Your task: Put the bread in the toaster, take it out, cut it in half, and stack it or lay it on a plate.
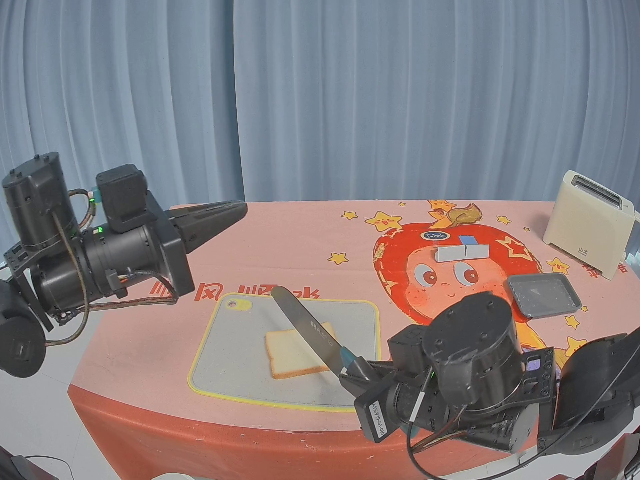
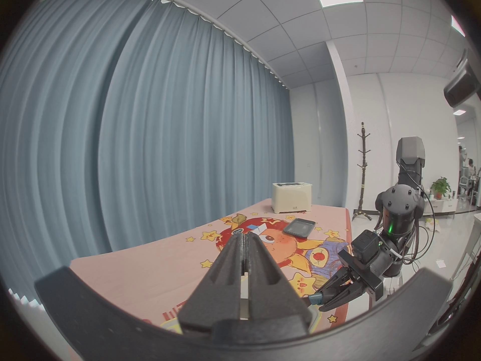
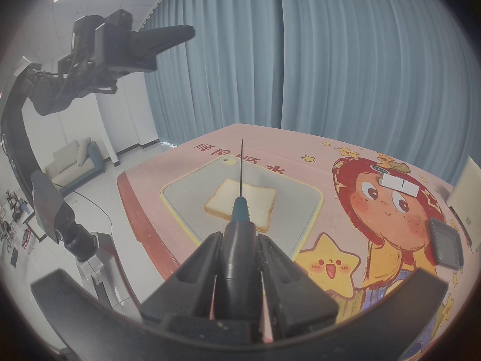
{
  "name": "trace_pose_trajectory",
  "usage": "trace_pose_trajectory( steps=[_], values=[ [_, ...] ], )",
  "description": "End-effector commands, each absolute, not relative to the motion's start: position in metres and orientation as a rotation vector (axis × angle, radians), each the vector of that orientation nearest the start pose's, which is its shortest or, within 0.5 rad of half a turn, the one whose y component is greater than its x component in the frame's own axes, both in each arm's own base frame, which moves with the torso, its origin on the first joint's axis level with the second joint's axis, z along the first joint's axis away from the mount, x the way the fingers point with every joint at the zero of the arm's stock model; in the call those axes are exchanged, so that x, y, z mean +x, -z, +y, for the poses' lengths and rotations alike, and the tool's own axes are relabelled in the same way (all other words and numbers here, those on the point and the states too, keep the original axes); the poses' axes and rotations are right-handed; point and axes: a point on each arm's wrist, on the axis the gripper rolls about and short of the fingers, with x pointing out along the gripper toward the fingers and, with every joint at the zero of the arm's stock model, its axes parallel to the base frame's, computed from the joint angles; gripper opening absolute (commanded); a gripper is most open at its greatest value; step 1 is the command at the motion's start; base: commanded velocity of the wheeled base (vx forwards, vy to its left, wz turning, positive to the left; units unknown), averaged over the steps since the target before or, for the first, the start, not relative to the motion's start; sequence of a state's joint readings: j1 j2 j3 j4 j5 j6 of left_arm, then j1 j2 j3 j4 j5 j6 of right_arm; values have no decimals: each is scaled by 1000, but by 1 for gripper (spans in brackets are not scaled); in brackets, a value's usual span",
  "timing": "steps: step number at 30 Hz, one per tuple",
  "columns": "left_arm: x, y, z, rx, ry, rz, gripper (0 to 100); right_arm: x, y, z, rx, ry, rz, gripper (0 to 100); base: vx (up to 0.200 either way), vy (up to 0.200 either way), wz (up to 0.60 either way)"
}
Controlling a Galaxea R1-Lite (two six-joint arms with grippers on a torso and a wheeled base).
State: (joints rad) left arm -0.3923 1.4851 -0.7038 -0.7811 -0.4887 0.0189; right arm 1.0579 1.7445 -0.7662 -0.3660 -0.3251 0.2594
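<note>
At the table's near edge, the right gripper [image 1: 357, 371] [image 3: 239, 236] is clamped on the dark handle of a knife [image 1: 307, 325] [image 3: 240, 211]. Its fingers press against the handle on both sides.

Far left, the left gripper [image 1: 237, 209] [image 2: 245, 241] [image 3: 185, 30] hangs in the air above the table's [image 1: 280, 241] far left corner. Its fingers are drawn together with only a thin slit between them and nothing in it, and the tips point toward the middle of the table, well apart from the food.

Below and to its right, a grey cutting board [image 1: 227, 361] [image 3: 295, 201] with a yellow rim lies flat on the pink cartoon-print cloth, near the front edge. A single slice of bread [image 1: 290, 355] [image 3: 255, 201] lies flat on the board, a little right of the board's middle.

The knife's blade slants across the right part of the slice, its tip over the board toward the far left. In the right wrist view it stands edge-down over the middle of the slice. Whether the edge touches the bread cannot be told.

Further right, two small white blocks [image 1: 462, 251] with a blue piece behind them sit on the printed face's forehead. Beyond the right arm, a dark grey tray [image 1: 541, 295] [image 2: 299, 226] [image 3: 445, 236] rests on the cloth. A cream toaster [image 1: 590, 225] [image 2: 291, 197] [image 3: 468, 196] stands upright at the far right corner, near the tray but not touching it. A blue-grey curtain [image 1: 320, 81] hangs behind the table.
</note>
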Motion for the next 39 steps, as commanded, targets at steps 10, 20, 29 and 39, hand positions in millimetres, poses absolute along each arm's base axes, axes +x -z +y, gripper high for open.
trace_pose_trajectory(
  steps=[10,20,29,39],
  values=[
    [263,-179,-137,3,992,138,0,154,-133,254,-152,-629,569,0,0,0,0],
    [280,-161,-151,4,1002,149,0,153,-125,259,-168,-637,587,0,0,0,0],
    [287,-150,-154,15,998,162,0,152,-123,261,-174,-641,593,0,0,0,0],
    [295,-127,-158,23,1003,193,0,154,-122,260,-173,-634,594,0,0,0,0]
  ],
)
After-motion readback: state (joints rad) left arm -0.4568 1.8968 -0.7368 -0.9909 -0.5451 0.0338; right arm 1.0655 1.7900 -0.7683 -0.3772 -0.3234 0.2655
